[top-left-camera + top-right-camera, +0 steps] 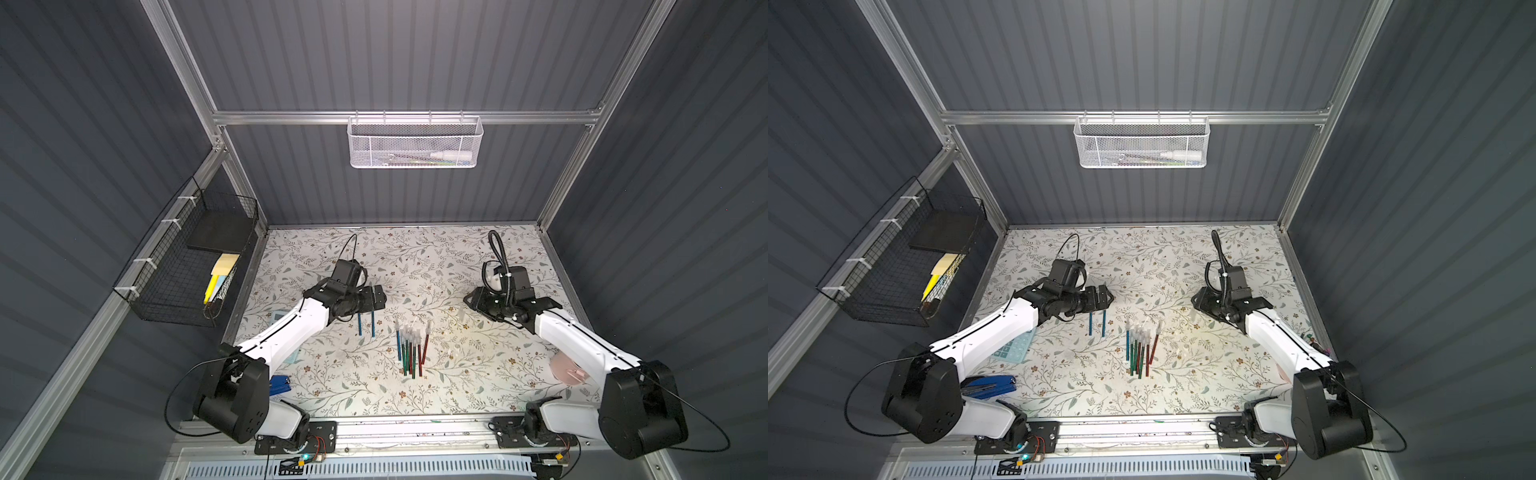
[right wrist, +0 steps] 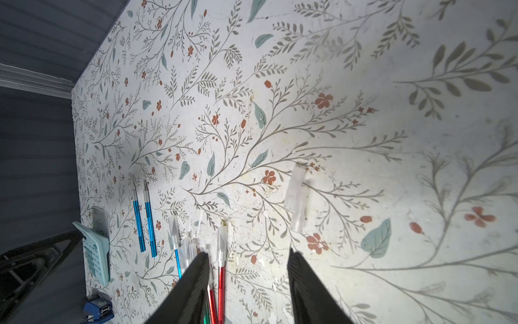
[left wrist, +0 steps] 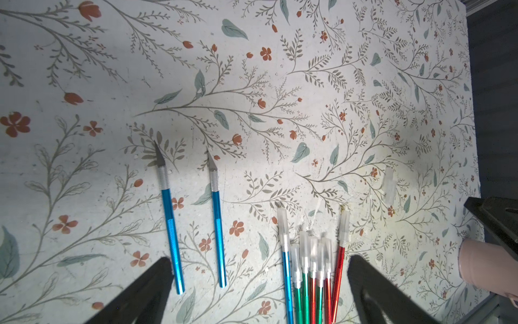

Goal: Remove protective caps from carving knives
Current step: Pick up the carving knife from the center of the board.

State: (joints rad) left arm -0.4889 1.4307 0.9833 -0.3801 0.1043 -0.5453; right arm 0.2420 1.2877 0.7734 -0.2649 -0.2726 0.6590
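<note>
— How do the jaws stand?
— Left gripper [image 3: 259, 261]: jaws spread wide and empty, hovering over two blue carving knives [image 3: 171, 224] whose blades are bare. Right gripper [image 2: 249, 254]: jaws partly apart, nothing between them.
— And the caps?
— Two loose protective caps lie on the tabletop [image 2: 420, 84] just ahead of the right jaws, toward the right edge.
— What's left?
— The bundle [image 3: 308, 275] near the tabletop's middle: seven knives by my count, all capped. I'd judge two done, seven to go.
</note>
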